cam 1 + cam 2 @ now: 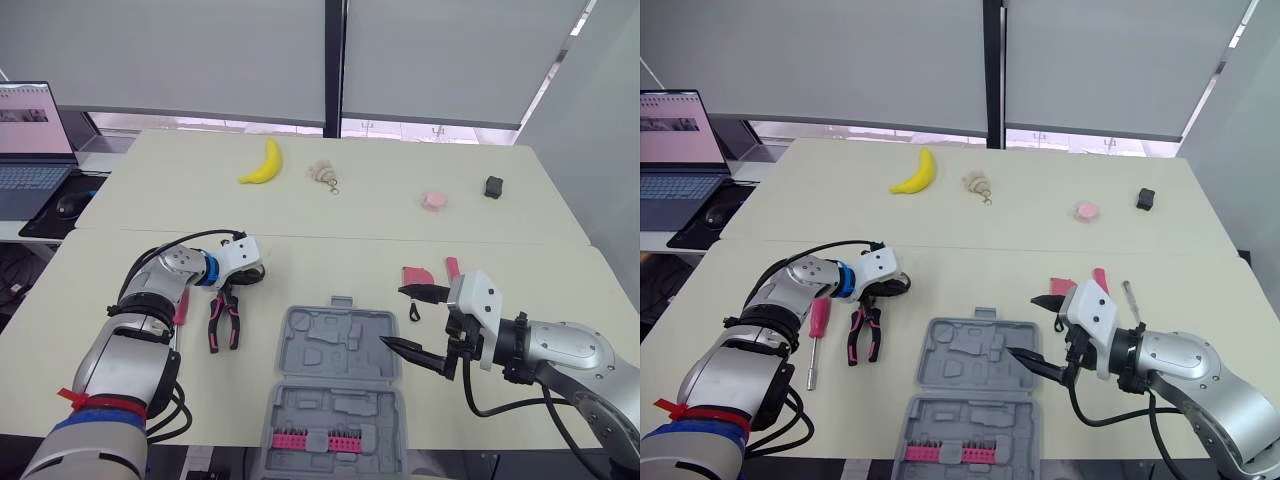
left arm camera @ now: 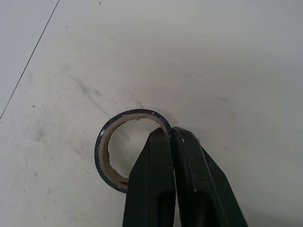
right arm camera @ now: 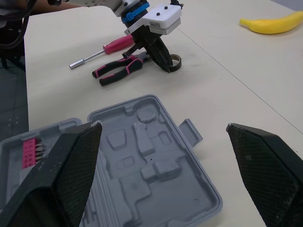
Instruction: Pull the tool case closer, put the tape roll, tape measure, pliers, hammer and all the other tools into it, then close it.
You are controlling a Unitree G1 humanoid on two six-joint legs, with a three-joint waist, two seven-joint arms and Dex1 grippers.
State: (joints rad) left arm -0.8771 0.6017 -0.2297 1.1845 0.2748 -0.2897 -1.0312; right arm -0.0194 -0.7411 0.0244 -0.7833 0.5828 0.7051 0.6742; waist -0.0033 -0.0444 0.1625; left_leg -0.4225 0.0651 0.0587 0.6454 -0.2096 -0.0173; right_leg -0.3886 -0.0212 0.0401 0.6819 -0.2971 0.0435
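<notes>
The grey tool case [image 1: 335, 385] lies open at the table's front, with a row of bits in a pink holder [image 1: 315, 440] in its near half. My left gripper [image 2: 172, 131] is shut on the wall of the dark tape roll [image 2: 135, 113], which rests on the table left of the case. Pink-handled pliers [image 1: 222, 322] and a red-handled screwdriver [image 1: 817, 335] lie just beside that gripper. Over the case's right edge my right gripper [image 1: 402, 318] is wide open and holds nothing. Pink tools [image 1: 417, 274] lie behind it.
On the far table are a banana [image 1: 262, 163], a small beige item [image 1: 322, 174], a pink item [image 1: 434, 201] and a black item [image 1: 493, 186]. A laptop [image 1: 30, 130] and a mouse [image 1: 68, 205] sit on a side desk at the left.
</notes>
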